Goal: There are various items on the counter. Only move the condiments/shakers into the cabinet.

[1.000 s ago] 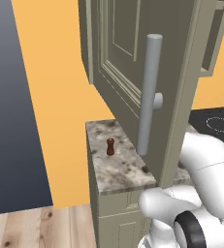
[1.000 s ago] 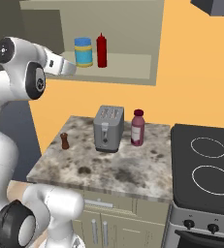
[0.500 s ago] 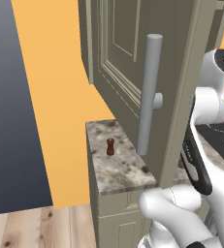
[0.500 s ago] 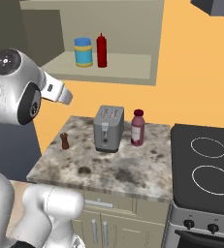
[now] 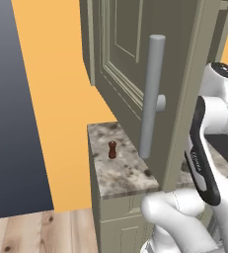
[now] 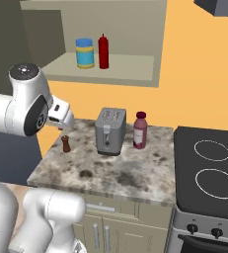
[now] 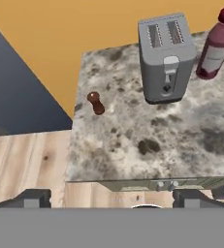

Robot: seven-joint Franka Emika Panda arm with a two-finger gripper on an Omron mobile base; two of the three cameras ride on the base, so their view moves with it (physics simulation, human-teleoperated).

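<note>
I see the shaker (image 7: pixel 96 103) standing upright near the left end of the counter (image 6: pixel 135 173), apart from the toaster (image 6: pixel 110 131) and the dark red bottle (image 6: pixel 140 130) beside it. My gripper (image 7: pixel 111 199) hangs above the counter's front edge with its fingers spread wide, holding and touching nothing. The cabinet (image 6: pixel 135 54) door (image 5: pixel 135 69) is swung open, with a jar (image 6: pixel 85 53) and red sauce bottle (image 6: pixel 103 51) on its shelf.
</note>
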